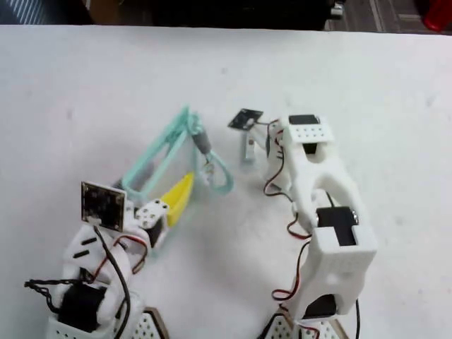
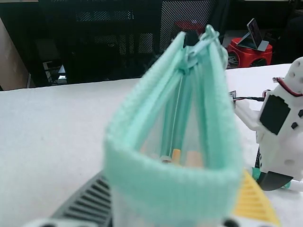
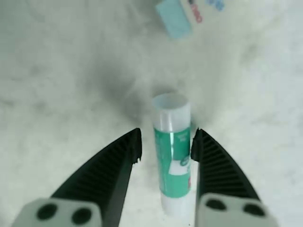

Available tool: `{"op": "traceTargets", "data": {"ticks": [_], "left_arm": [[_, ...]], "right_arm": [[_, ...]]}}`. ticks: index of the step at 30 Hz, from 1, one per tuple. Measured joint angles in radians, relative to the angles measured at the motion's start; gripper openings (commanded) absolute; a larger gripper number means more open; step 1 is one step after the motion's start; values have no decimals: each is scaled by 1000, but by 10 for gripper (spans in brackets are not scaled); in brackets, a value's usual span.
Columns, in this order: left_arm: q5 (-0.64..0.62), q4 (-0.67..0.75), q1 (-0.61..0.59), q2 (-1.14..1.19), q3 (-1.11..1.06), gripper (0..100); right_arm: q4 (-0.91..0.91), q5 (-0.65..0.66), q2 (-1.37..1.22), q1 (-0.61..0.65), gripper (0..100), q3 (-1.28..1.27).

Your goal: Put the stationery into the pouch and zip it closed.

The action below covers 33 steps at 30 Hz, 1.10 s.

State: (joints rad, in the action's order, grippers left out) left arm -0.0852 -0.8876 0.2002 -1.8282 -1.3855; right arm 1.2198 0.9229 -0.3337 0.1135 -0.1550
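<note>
Your left claw (image 1: 164, 187) is closed on the near end of the pouch (image 2: 168, 182), with the grey finger on one side and the yellow finger (image 2: 253, 203) on the other. The pouch is mint green with clear sides. It is held up above the white tabletop (image 1: 353, 85) and stretches away from your left arm toward the middle of the table. Its zip is open, so the mouth gapes toward your left wrist camera, and the two zip edges meet only at the far end. A grey pull tab (image 1: 203, 145) lies by that far end. Through the open mouth you can see a few thin sticks inside, one of them with an orange tip (image 2: 176, 155). I cannot tell exactly what they are.

Your right claw (image 3: 166, 141) is open and points down at the tabletop, just beside the far end of the pouch. A glue stick (image 3: 173, 161) lies flat between its two black fingers. It has a white cap and a green label. One finger is right against the glue stick and the other stands a little apart, so it is not clamped. Beyond the glue stick, a small light-blue block (image 3: 174, 20) rests on the tabletop, apart from the claw.
</note>
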Motion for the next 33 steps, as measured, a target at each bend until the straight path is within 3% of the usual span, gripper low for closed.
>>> {"op": "traceTargets", "data": {"ticks": [7, 13, 26, 33], "left_arm": [[0, 0, 0, 0, 0, 271], [0, 0, 0, 0, 0, 271], [0, 0, 0, 0, 0, 271], [0, 0, 0, 0, 0, 273]], "right_arm": [[-6, 0, -25, 0, 166, 0], [-8, 0, -100, -12, 16, 72], [-9, -2, -97, -14, 41, 77], [66, 0, 75, -11, 41, 69]]}}
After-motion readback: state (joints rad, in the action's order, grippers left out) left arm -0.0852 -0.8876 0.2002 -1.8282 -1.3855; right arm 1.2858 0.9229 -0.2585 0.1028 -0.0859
